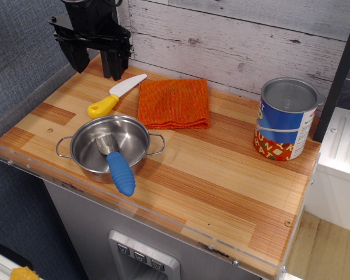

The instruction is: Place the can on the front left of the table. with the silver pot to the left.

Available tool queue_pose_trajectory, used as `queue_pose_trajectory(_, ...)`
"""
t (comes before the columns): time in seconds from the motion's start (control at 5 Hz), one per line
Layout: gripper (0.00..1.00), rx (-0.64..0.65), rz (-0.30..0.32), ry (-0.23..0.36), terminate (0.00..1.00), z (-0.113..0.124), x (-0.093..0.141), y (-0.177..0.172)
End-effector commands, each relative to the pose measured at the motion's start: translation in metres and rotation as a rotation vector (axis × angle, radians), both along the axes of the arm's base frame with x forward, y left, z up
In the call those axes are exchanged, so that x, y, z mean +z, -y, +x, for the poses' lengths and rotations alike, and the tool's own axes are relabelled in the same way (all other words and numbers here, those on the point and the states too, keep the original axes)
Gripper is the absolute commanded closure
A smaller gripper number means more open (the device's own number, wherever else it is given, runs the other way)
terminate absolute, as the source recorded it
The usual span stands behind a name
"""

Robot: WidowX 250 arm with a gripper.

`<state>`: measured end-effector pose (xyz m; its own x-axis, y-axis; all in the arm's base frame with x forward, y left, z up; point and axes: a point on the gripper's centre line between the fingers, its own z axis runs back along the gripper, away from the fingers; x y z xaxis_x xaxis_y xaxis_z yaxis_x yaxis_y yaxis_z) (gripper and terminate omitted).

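The can (284,119) stands upright at the right side of the table (221,192), near the back right. It has a grey lid, a blue label and a red-yellow patterned bottom. The silver pot (109,147) sits at the front left, with two wire loop handles. A blue-handled utensil (118,169) rests in it, its handle over the pot's front rim. My gripper (96,61) is black and hangs above the back left corner, far from the can. Its fingers are apart and hold nothing.
An orange cloth (174,103) lies at the back middle. A toy knife (115,95) with a yellow handle and white blade lies left of it, just below my gripper. A white plank wall (239,41) runs behind. A clear acrylic rim (23,102) edges the table.
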<state>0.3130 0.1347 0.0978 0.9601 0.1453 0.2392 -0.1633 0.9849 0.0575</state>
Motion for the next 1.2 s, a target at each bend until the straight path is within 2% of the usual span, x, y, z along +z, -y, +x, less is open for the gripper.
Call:
queue_pose_trajectory(0.0, 0.0, 0.0, 0.0, 0.0, 0.0, 0.0, 0.0, 0.0)
queue_pose_trajectory(0.2, 0.0, -0.103, -0.022, 0.038, 0.0, 0.01, 0.009, 0.019)
queue_pose_trajectory(0.4, 0.0, -0.156, -0.01, 0.082, 0.0, 0.025, 0.024, 0.048)
queue_pose_trajectory(0.6, 0.0, -0.259, -0.018, 0.153, 0.0, 0.042, 0.037, 0.092)
queue_pose_trajectory(0.8, 0.0, -0.271, -0.004, 0.241, 0.0, 0.06, 0.046, 0.128)
queue_pose_trajectory(1.0, 0.0, -0.295, 0.02, 0.277, 0.0, 0.077, 0.052, 0.152)
